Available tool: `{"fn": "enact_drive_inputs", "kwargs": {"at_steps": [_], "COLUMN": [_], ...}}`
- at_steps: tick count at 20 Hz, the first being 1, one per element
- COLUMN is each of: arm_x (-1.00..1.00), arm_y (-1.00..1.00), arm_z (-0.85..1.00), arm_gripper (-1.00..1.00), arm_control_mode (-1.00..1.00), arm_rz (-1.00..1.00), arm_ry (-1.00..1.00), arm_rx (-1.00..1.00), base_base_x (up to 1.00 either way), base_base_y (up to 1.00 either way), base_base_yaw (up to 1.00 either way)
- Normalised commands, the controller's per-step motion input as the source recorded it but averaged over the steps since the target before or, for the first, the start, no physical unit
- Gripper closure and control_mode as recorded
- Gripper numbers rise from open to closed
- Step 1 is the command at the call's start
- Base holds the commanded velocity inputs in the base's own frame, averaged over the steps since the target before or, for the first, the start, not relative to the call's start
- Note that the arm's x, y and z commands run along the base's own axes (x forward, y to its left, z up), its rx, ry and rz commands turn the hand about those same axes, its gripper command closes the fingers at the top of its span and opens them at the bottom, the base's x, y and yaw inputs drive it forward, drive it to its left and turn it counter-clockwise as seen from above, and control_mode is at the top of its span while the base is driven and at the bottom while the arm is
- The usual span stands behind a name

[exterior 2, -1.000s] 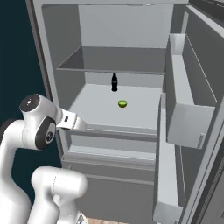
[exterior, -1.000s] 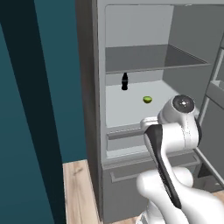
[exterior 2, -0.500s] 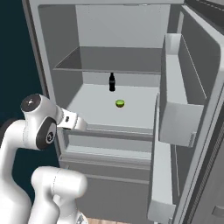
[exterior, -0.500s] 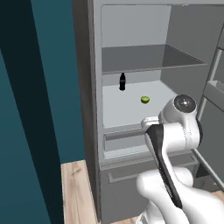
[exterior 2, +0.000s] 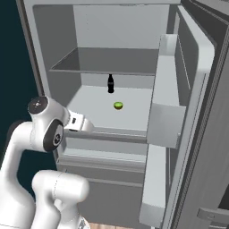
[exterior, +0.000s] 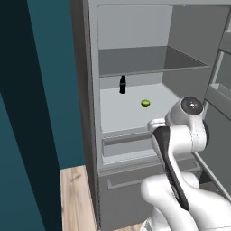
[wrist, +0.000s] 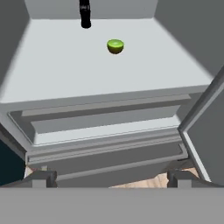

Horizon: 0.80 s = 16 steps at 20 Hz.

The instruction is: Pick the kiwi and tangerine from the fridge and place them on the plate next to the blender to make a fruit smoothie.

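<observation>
Fridge open, door swung wide toward 3 o'clock in the right base view. Kiwi lying on the pale middle shelf, at 12 o'clock from the gripper in the hand view, well apart from it. Small dark bottle upright near the back wall, at 11 o'clock from the kiwi, close but not touching. Gripper fingertips spread wide at the bottom corners of the hand view, nothing between them, outside the fridge in front of the drawer below that shelf. Arm elbow raised in front of the drawer front in both base views. Upper shelf bare.
</observation>
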Motion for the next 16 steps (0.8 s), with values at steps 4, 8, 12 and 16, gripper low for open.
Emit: {"fn": "enact_drive_inputs", "kwargs": {"at_steps": [4, 8, 12, 16], "arm_x": [0.62, 0.86, 0.92, 0.74], "arm_y": [-0.22, -0.09, -0.31, -0.44], "arm_z": [0.13, 0.16, 0.01, -0.08], "arm_gripper": [-1.00, -1.00, -1.00, -1.00], "arm_control_mode": [-1.00, -1.00, -1.00, -1.00], "arm_rz": [0.00, 0.00, 0.00, 0.00], "arm_ry": [-0.12, -0.02, 0.01, 0.05], "arm_rx": [0.00, 0.01, 0.01, 0.00], "base_base_x": [0.00, 0.00, 0.00, 0.00], "base_base_y": [0.00, 0.00, 0.00, 0.00], "base_base_yaw": [0.00, 0.00, 0.00, 0.00]}}
